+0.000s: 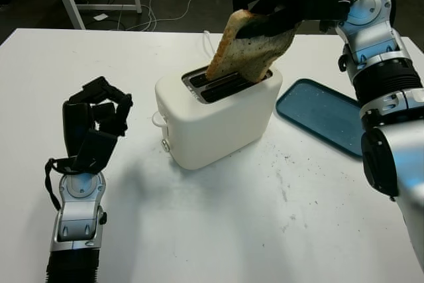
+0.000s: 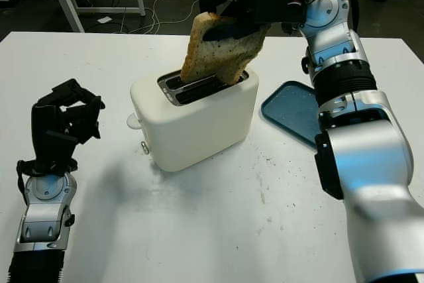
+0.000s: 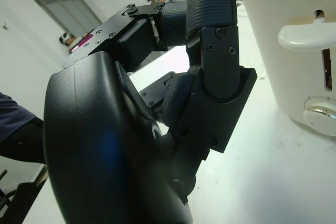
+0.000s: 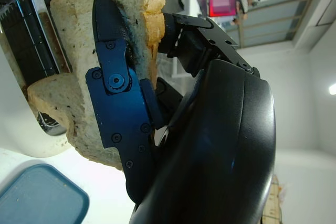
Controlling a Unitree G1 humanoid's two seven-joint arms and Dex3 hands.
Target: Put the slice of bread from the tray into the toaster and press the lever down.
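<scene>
Up close, fingers (image 4: pixel 113 85) pinch bread (image 4: pixel 79 45) over toaster (image 1: pixel 218 120).

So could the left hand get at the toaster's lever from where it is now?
Probably yes: the left hand, fingers curled and empty, sits beside the toaster, with bare table between it and the raised lever.

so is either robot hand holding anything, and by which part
The right robot hand grips the tan speckled slice of bread by its upper end, above the white toaster. The left robot hand is curled and holds nothing.
</scene>
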